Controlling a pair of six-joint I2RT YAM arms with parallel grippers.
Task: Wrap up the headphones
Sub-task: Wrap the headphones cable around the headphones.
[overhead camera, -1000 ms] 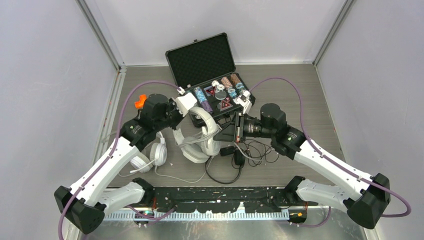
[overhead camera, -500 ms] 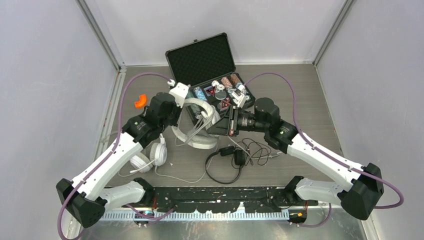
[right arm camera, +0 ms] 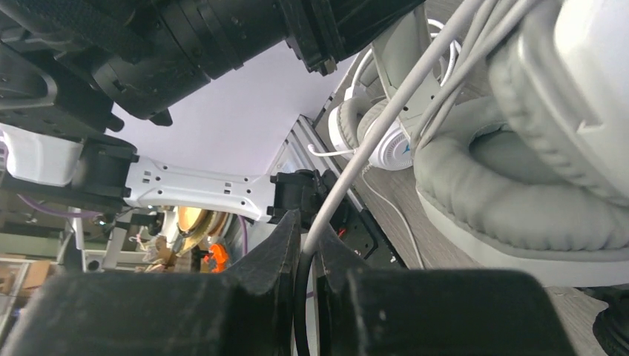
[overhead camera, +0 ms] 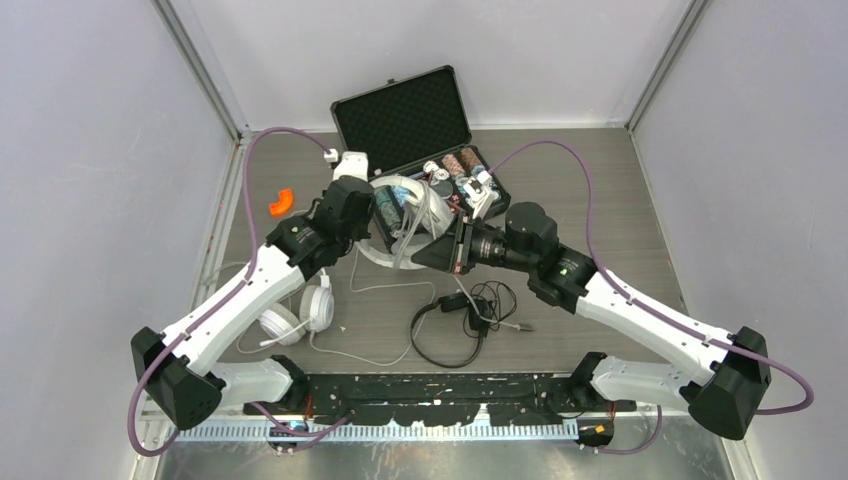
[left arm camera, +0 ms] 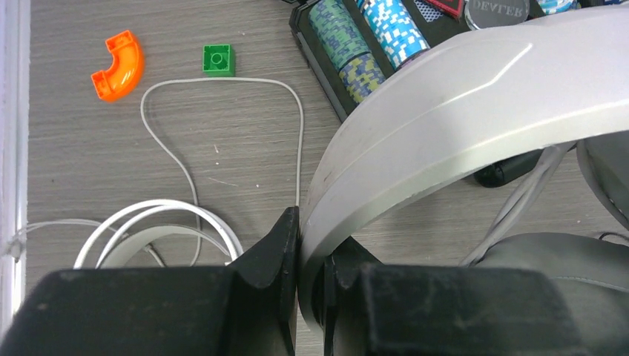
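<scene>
The bulky white-grey headphones (overhead camera: 400, 228) hang tilted just in front of the case, above the table. My left gripper (overhead camera: 372, 212) is shut on their headband (left arm camera: 445, 96), with the band pinched between its fingers (left arm camera: 311, 248). My right gripper (right arm camera: 308, 248) is shut on their grey cord (right arm camera: 386, 126), which runs up to several turns beside the ear cushion (right arm camera: 504, 185). In the top view the right gripper (overhead camera: 425, 257) sits close to the right of the cups. The slim black headphones (overhead camera: 445, 340) and the white round-cup headphones (overhead camera: 300, 315) lie on the table.
An open black case (overhead camera: 400, 115) with poker chips (left arm camera: 356, 44) stands right behind the held headphones. An orange curved piece (overhead camera: 281, 202) and a green brick (left arm camera: 219, 59) lie at the left. A tangle of black cord (overhead camera: 500, 305) lies under the right arm.
Both grippers have moved away from me toward the case, still holding the white-grey headphones above the table. The right gripper stays on the cord.
</scene>
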